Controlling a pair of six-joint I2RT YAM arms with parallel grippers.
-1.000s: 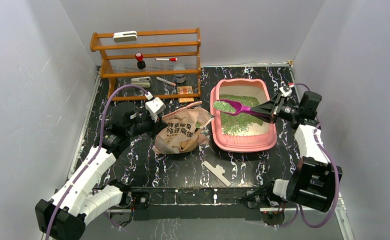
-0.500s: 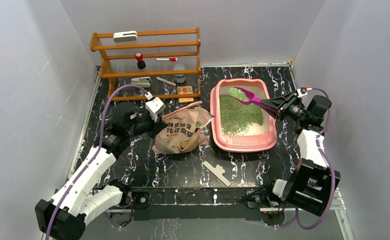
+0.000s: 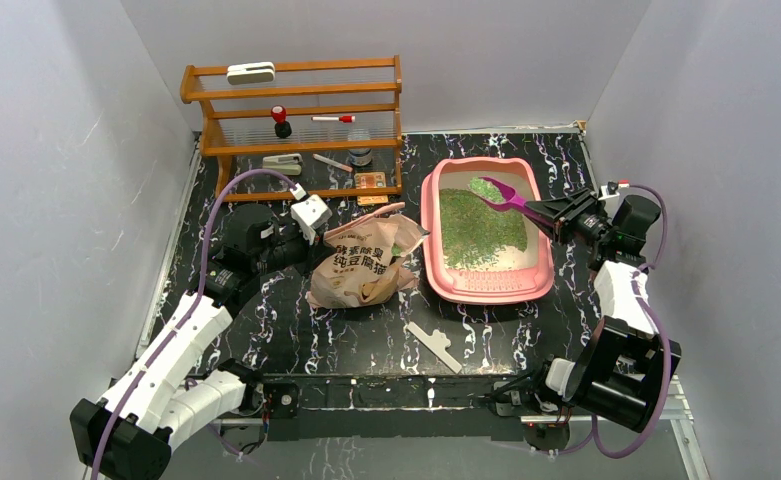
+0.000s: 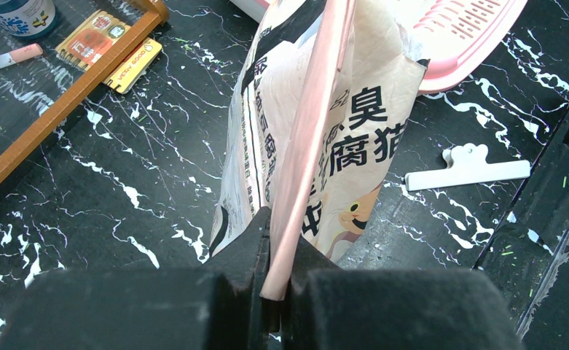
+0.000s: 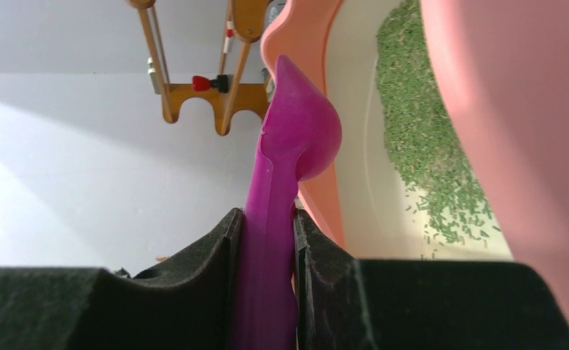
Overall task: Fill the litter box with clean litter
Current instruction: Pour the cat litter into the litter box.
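Note:
The pink litter box [image 3: 487, 291] lies right of centre, with green clean litter [image 3: 476, 226] spread over its floor. My right gripper [image 3: 554, 213] is shut on the handle of a purple scoop [image 3: 503, 196], which reaches over the box's far right part, rolled on its side. In the right wrist view the scoop [image 5: 296, 138] stands between my fingers [image 5: 267, 240], with litter [image 5: 420, 138] below the pink rim [image 5: 318, 44]. My left gripper [image 3: 311, 215] is shut on the pink top strip [image 4: 310, 131] of the beige cat-printed bag [image 3: 361, 265], holding it up left of the box.
A wooden shelf rack [image 3: 291, 125] with small items stands at the back left. A white clip [image 3: 434, 345] lies on the black marbled table in front of the box. Grey walls close in on both sides.
My right gripper has swung the scoop from over the box's middle to its far right part and rolled it. The green heap on the scoop has shrunk. The left arm has not moved.

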